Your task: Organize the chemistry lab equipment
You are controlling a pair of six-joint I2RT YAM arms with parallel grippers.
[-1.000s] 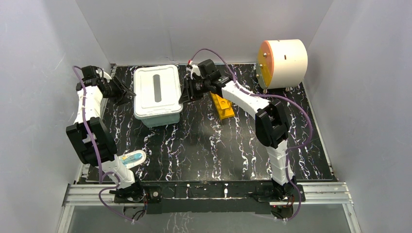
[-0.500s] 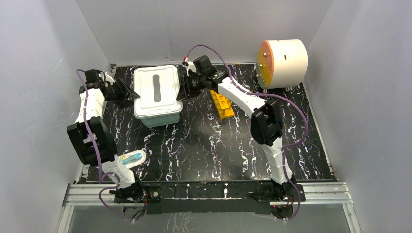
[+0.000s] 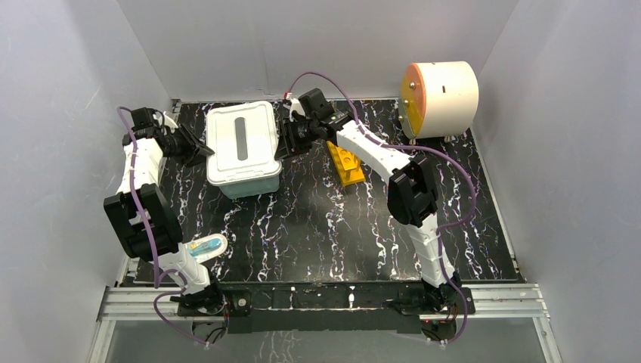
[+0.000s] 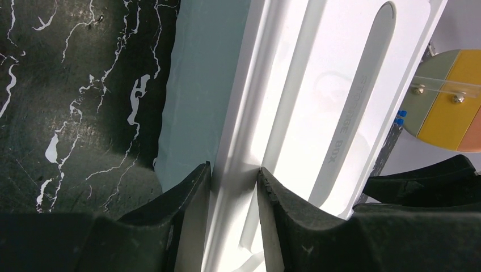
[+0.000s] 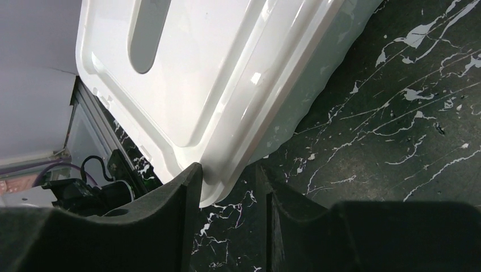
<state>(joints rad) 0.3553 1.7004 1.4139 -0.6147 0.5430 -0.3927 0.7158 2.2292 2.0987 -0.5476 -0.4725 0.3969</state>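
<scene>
Foreground: small clear case (image 3: 207, 246), well before storage box (image 3: 246, 184). Just right of box: yellow rack (image 3: 345, 164). For likely two-sided lift, box lid (image 3: 262, 144) clamped at left rim by left gripper (image 4: 233, 170); right rim straddled by right gripper (image 5: 228, 170), jaws apart.

The black, white-veined tabletop (image 3: 325, 227) carries a lidded white box (image 3: 243, 147) toward its far left corner. A yellow rack (image 3: 345, 165) lies to the box's right, near the far edge. A white drum (image 3: 442, 98) stands at the far right corner, and a small oval case (image 3: 206, 246) lies by the near left corner.
</scene>
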